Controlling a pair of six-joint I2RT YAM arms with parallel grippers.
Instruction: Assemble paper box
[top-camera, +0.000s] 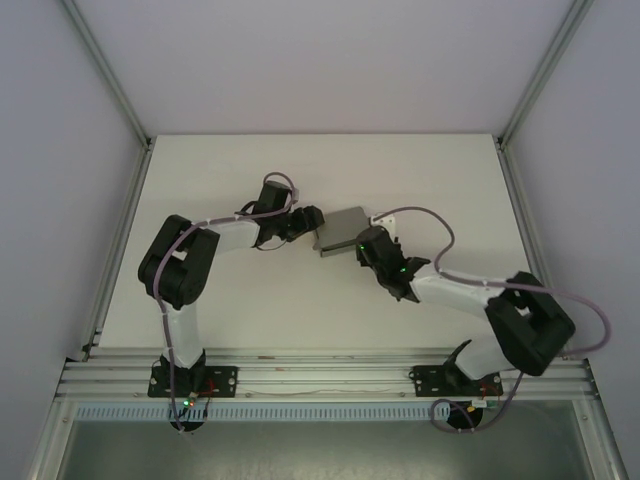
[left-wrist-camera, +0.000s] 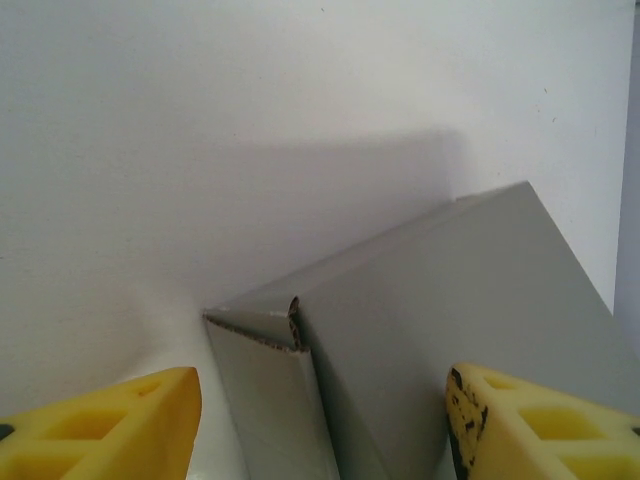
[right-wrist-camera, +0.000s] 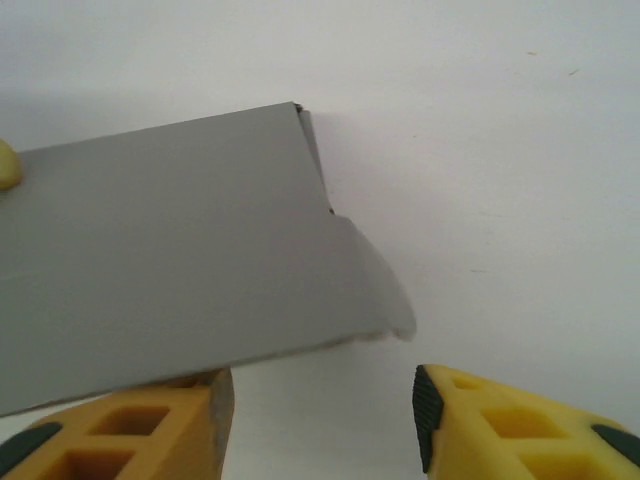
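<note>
Roughly at the middle of the white table (top-camera: 200, 170), a shade toward 1 o'clock in the top view, lies the paper box (top-camera: 343, 230), a plain grey cardboard piece. The left gripper (top-camera: 312, 222) meets it from its 9 o'clock side. The right gripper (top-camera: 366, 244) sits at its 5 o'clock corner, so the two arms close in on it from opposite sides.

Seen from the left wrist, the left gripper (left-wrist-camera: 320, 425) stands parted, with the paper box (left-wrist-camera: 450, 300) reaching in between its yellow fingers. The finger at 7 o'clock (left-wrist-camera: 110, 425) is clear of the cardboard, with bare table (left-wrist-camera: 200, 150) between them. The finger at 5 o'clock (left-wrist-camera: 540, 430) lies right against the broad grey panel. A folded corner with a ragged cut edge points toward 9 o'clock, and a narrow side panel runs down from it to 6 o'clock.

Seen from the right wrist, the right gripper (right-wrist-camera: 320, 425) is also spread, clamping nothing. The paper box (right-wrist-camera: 170, 270) spans from 9 o'clock to the centre, and its lower edge overlaps the finger at 7 o'clock (right-wrist-camera: 120, 430). A curved flap ends just above the gap, and the finger at 5 o'clock (right-wrist-camera: 520, 430) stands apart from it over bare table (right-wrist-camera: 500, 150).
</note>
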